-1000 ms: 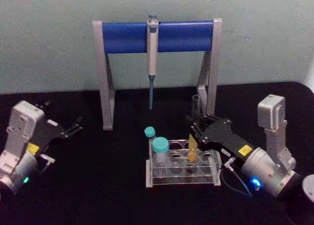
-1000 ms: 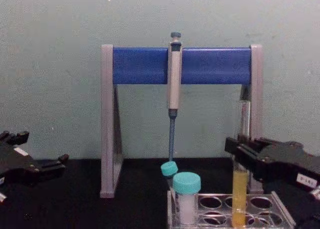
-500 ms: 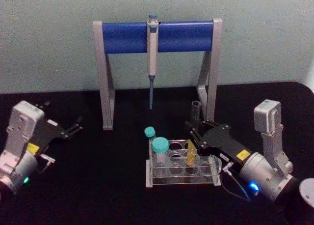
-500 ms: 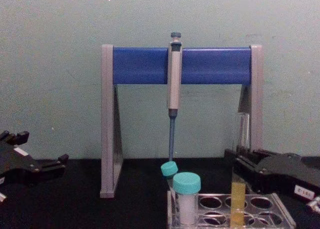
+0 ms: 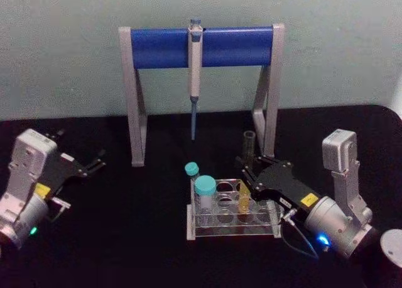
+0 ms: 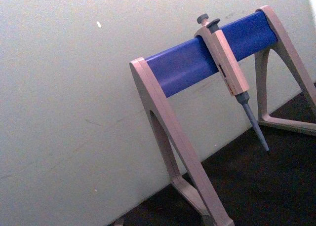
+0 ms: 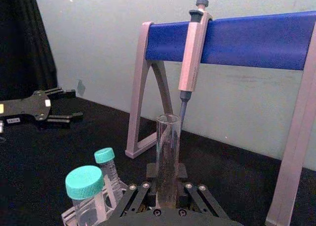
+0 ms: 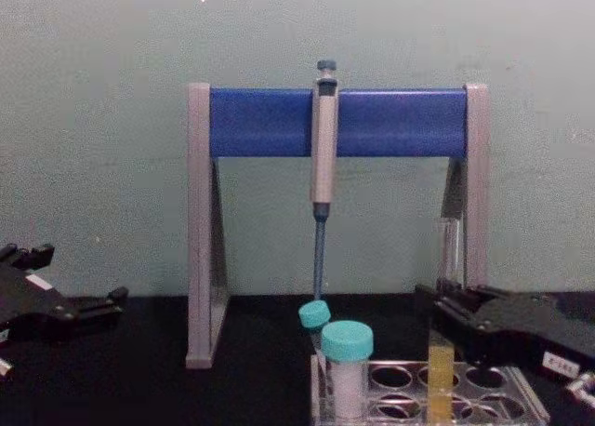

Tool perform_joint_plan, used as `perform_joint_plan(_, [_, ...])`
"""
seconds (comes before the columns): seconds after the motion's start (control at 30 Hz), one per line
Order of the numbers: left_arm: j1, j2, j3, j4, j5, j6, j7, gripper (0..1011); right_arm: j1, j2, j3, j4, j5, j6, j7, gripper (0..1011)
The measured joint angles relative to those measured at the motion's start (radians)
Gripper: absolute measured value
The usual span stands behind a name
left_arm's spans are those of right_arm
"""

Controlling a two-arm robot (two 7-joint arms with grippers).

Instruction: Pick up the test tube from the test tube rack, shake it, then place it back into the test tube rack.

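Observation:
The test tube [image 5: 244,197], clear with yellow-orange liquid in its lower part, stands upright in a right-hand hole of the clear test tube rack [image 5: 232,228]. My right gripper [image 5: 246,168] is shut on the tube's middle, just above the rack's top plate. The tube's open top rises above the fingers. In the chest view the test tube [image 8: 441,370] sits in the rack [image 8: 521,398] with the right gripper [image 8: 444,305] around it. In the right wrist view the tube [image 7: 168,152] stands between the right gripper's fingers [image 7: 167,194]. My left gripper [image 5: 94,162] rests open at the far left.
Two teal-capped tubes [image 5: 205,188] stand in the rack's left end. Behind the rack a grey-and-blue pipette stand [image 5: 201,47] holds a grey pipette [image 5: 195,74] with a blue tip. A grey round part of my right arm sits at the right front. The black table is bare on the left.
My right gripper has come down with the test tube, and the tube's bottom has sunk deeper into the rack hole. The left arm has not moved.

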Motion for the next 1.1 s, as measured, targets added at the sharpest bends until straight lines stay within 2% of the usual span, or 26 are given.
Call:
perform_joint_plan(0.4, [0.000, 0.000, 0.000, 0.000, 0.000, 0.000, 0.000, 1010, 0.000, 0.001, 0.000, 0.000, 0.000, 0.002, 0.000, 239])
perform_joint_plan(0.63, [0.000, 0.000, 0.000, 0.000, 0.000, 0.000, 0.000, 1010, 0.000, 0.001, 0.001, 0.000, 0.000, 0.003, 0.000, 469])
perform_joint_plan(0.67, [0.000, 0.000, 0.000, 0.000, 0.000, 0.000, 0.000, 1009, 0.000, 0.001, 0.001, 0.000, 0.000, 0.003, 0.001, 469])
perform_joint_plan(0.73, [0.000, 0.000, 0.000, 0.000, 0.000, 0.000, 0.000, 1010, 0.000, 0.001, 0.001, 0.000, 0.000, 0.003, 0.001, 572])
perform_joint_plan(1.1, [0.000, 0.000, 0.000, 0.000, 0.000, 0.000, 0.000, 1010, 0.000, 0.001, 0.001, -0.001, 0.000, 0.002, 0.001, 898])
